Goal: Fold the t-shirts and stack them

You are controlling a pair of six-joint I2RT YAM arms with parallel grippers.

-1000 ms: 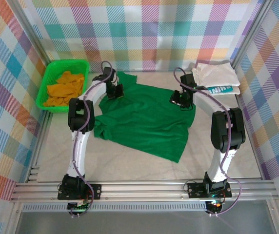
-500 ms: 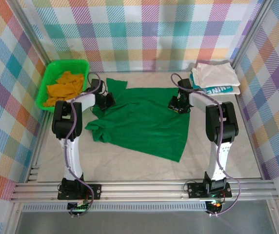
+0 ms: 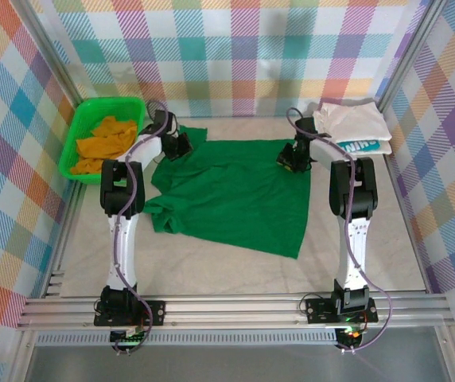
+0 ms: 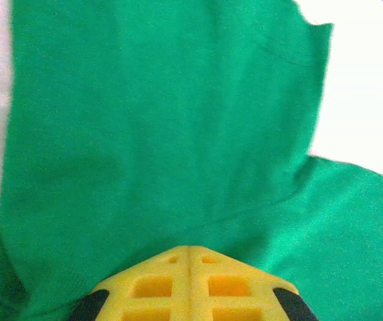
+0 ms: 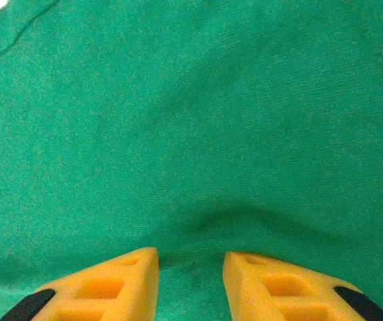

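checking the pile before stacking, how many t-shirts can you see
4: green shirt spread mid-table, orange shirt in the basket far left, white shirt on teal shirt far right. More could be hidden beneath.

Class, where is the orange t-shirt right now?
In the top view, the orange t-shirt lies crumpled inside the green basket at the table's far left corner.

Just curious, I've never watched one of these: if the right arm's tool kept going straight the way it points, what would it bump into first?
Most likely the dark green t-shirt: the right tool points straight into it, fingers slightly apart, already touching it.
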